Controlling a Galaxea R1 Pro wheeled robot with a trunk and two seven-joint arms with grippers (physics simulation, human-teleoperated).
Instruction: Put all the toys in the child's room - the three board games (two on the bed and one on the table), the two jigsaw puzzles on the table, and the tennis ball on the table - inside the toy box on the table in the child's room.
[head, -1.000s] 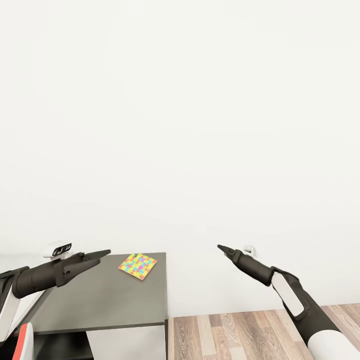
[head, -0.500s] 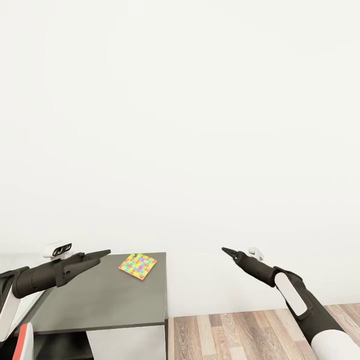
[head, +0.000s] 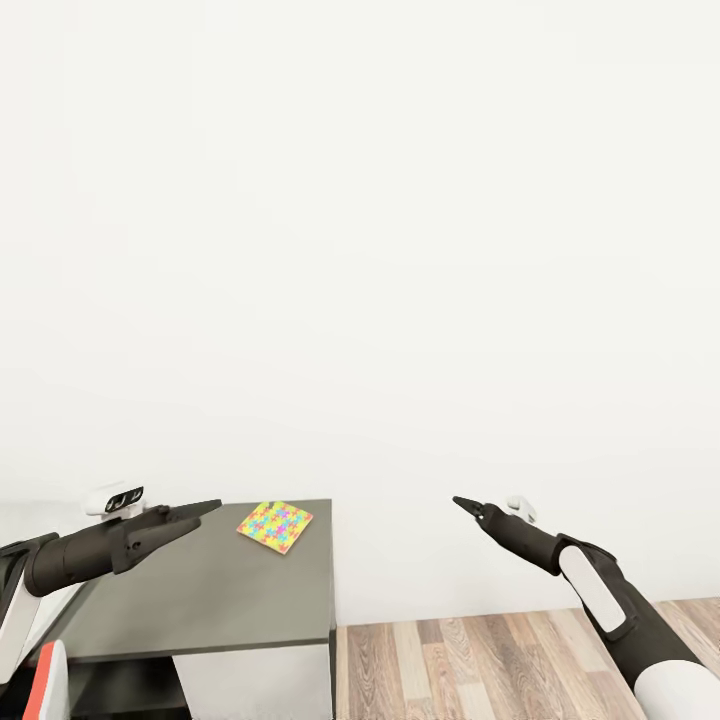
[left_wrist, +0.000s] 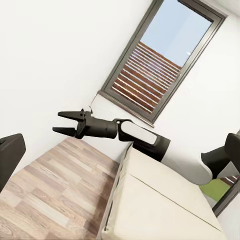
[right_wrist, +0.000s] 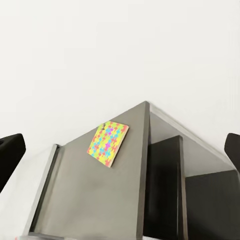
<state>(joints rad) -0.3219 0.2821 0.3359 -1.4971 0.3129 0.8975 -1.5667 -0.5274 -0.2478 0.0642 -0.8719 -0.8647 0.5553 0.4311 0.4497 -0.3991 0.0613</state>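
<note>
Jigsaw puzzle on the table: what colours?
Yellow, blue, pink and green interlocking pieces on the jigsaw puzzle; clearest in the right wrist view.

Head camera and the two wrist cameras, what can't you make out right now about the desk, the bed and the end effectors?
- Desk: its left part is cut off by the head view's edge and hidden behind the left arm, so anything beyond the jigsaw puzzle is unseen.
- Bed: the left wrist view's edge cuts it off; the visible mattress looks bare.
- Left end effector: seen side-on, open.
- Right end effector: open, holding nothing.

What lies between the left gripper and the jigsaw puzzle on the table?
Nothing: in the head view only bare dark table top separates the left gripper from the jigsaw puzzle.
</note>
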